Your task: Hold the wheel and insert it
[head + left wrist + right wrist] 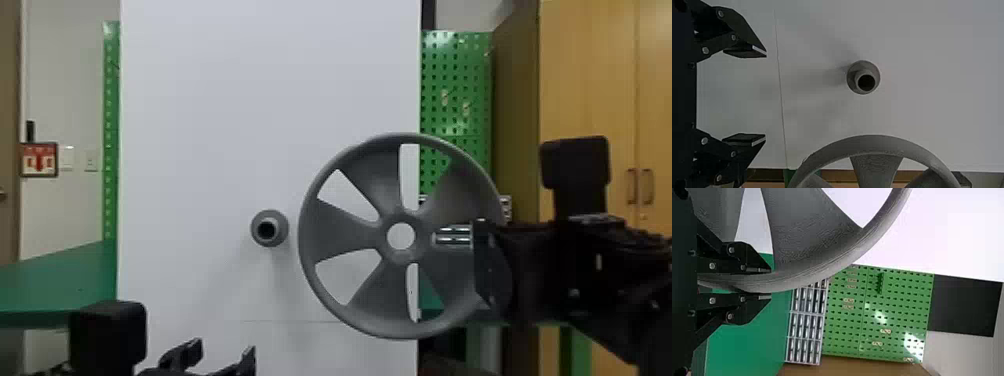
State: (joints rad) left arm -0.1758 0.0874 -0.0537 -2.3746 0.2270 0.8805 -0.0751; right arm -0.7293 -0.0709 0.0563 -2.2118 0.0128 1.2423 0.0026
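White panel (210, 100): bright in head view, dimmer in left wrist view
Peg (280, 228): soft shadows toward the white panel's bottom edge, light probably from above
Pegboard (844, 325): white glare patches

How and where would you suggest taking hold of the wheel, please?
I'd pinch the wheel by its rim, from the robot's right, as the right gripper does: the rim is a thin band, and this should leave the hub clear for the peg.
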